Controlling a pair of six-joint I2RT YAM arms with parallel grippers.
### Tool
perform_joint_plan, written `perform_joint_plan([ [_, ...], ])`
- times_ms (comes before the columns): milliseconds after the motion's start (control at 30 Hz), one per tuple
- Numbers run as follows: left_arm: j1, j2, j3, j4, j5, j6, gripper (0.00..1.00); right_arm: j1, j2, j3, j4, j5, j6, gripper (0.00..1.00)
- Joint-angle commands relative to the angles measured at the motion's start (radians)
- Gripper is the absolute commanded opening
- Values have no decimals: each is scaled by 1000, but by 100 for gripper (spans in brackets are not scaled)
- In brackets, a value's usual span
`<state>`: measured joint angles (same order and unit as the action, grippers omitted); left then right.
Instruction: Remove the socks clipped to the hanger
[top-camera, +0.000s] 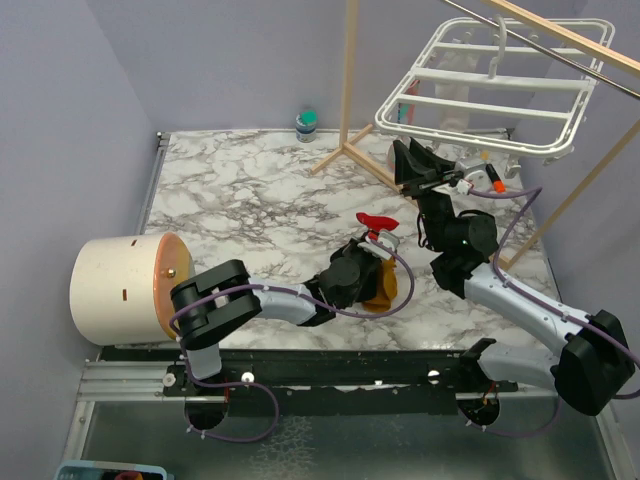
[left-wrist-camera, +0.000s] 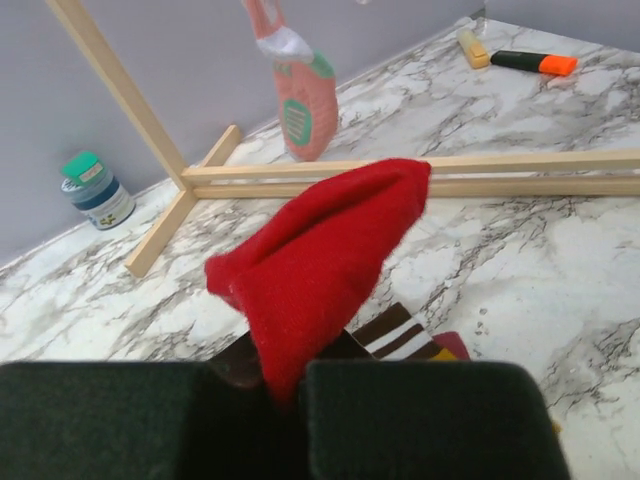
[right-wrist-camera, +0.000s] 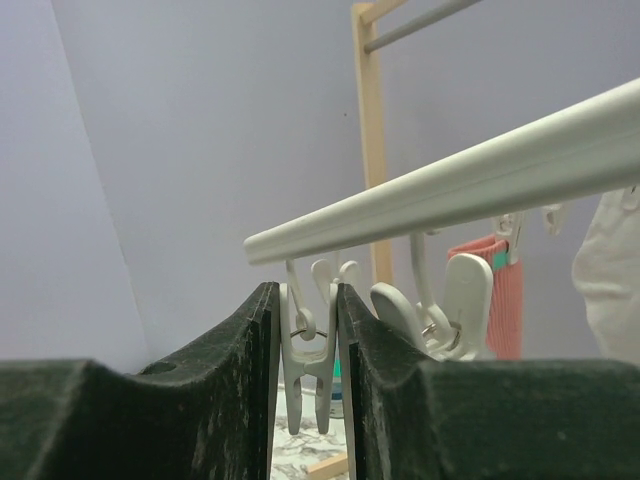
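My left gripper (top-camera: 374, 242) is shut on a red sock (top-camera: 378, 221) and holds it well above the table; in the left wrist view the sock (left-wrist-camera: 320, 260) stands up from between my fingers (left-wrist-camera: 420, 420). Under it lie a maroon-and-white striped sock (left-wrist-camera: 402, 336) and a mustard sock (top-camera: 383, 288). The white grid hanger (top-camera: 500, 85) hangs at the back right. My right gripper (top-camera: 412, 158) is under its near edge, shut on a white clip (right-wrist-camera: 308, 350) that holds nothing, below the hanger bar (right-wrist-camera: 450, 190). A pink-and-teal sock (left-wrist-camera: 300, 100) hangs clipped, also in the right wrist view (right-wrist-camera: 495, 295).
The light wooden rack stand (top-camera: 348, 90) has base bars on the table (left-wrist-camera: 420, 175). A small teal-lidded jar (top-camera: 306, 124) stands at the back. An orange marker (top-camera: 497, 185) lies at the right. A large cream cylinder (top-camera: 120, 285) lies at the left front.
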<state>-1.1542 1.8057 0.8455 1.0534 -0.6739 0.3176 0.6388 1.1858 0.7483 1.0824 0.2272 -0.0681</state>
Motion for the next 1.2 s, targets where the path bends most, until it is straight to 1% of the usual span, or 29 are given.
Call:
perform_joint_plan([
  [0, -3, -122, -92, 7, 9, 19, 10, -7, -68, 8, -70, -40, 2, 31],
  [33, -4, -151, -119, 0, 20, 1, 19, -7, -81, 8, -84, -45, 0, 31],
  [67, -4, -182, -146, -11, 34, -19, 32, -6, -94, 8, -98, -50, -2, 31],
  [133, -3, -248, -199, -41, 74, -64, 67, -6, -122, 6, -122, -55, -4, 31],
  [167, -3, -285, -226, -60, 98, -82, 81, -6, -136, 4, -131, -56, -4, 31],
  [200, -4, -321, -250, -79, 128, -95, 94, -6, -152, 3, -141, -58, -3, 31],
  [233, -3, -354, -273, -112, 165, -101, 98, -6, -166, 2, -152, -61, -2, 31],
  [367, -4, -492, -336, -232, 321, -98, 99, -6, -215, 1, -211, -77, -6, 31],
  [433, -4, -560, -353, -288, 376, -93, 99, -6, -236, -2, -235, -77, -11, 31],
  [567, -3, -676, -387, -310, 396, -95, 99, -7, -276, -20, -262, -58, -19, 33],
  [633, 1, -692, -388, -301, 373, -78, 99, -6, -294, -28, -273, -51, -20, 33],
  [733, 9, -665, -353, -300, 319, -38, 99, -7, -320, -39, -286, -44, -24, 33],
  [833, 29, -620, -308, -281, 311, -19, 99, -7, -342, -47, -301, -26, -32, 34],
  [967, 126, -481, -206, -243, 299, -75, 99, -7, -374, -65, -305, -7, -33, 35],
  [1067, 216, -355, -123, -223, 351, -146, 99, -6, -381, -72, -303, -9, -23, 36],
  [1167, 257, -230, -64, -128, 438, -164, 99, -6, -378, -65, -306, -22, -16, 36],
])
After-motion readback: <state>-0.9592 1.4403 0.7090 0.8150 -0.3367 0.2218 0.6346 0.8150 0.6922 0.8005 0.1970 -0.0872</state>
